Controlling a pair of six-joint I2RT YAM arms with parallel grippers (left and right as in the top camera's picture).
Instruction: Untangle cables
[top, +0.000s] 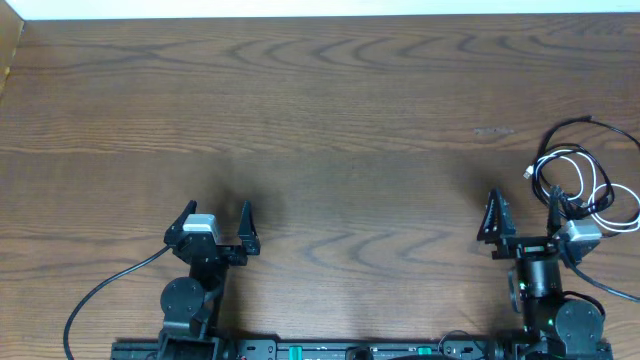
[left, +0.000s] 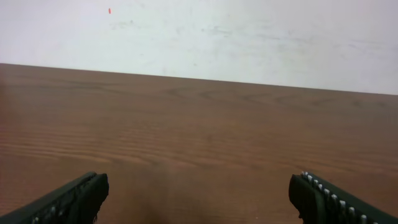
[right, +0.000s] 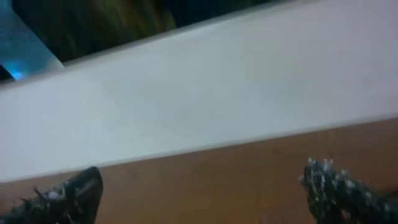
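Down at the near edge of the overhead view sit my two arms, with the left arm (top: 195, 262) first. Its jaws stand spread as wide as they go, with nothing between them and bare wood under the gap. From the left wrist camera I see both dark ribbed fingertips (left: 74, 198) at the bottom corners. The brown worktop (top: 330, 120) runs away from them to a pale wall (left: 199, 37).

Moving across to the right arm (top: 545, 272), its jaws are fully spread too and grip nothing. The right wrist picture is blurred and tilted. I make out two dark fingertips (right: 71, 193) low in the frame, a strip of wood and a pale band above it.

Both cables lie in one loose tangle at the far right of the worktop, just beyond and to the right of the right arm's jaws. The black cable (top: 562, 127) arcs over the top of the heap and curls down along its right side. The white cable (top: 603, 180) loops through the middle, and its small plug end (top: 528, 172) points left. The outer finger of the right jaws overlaps the near edge of the tangle in the overhead view, but I cannot tell whether it touches a cord.
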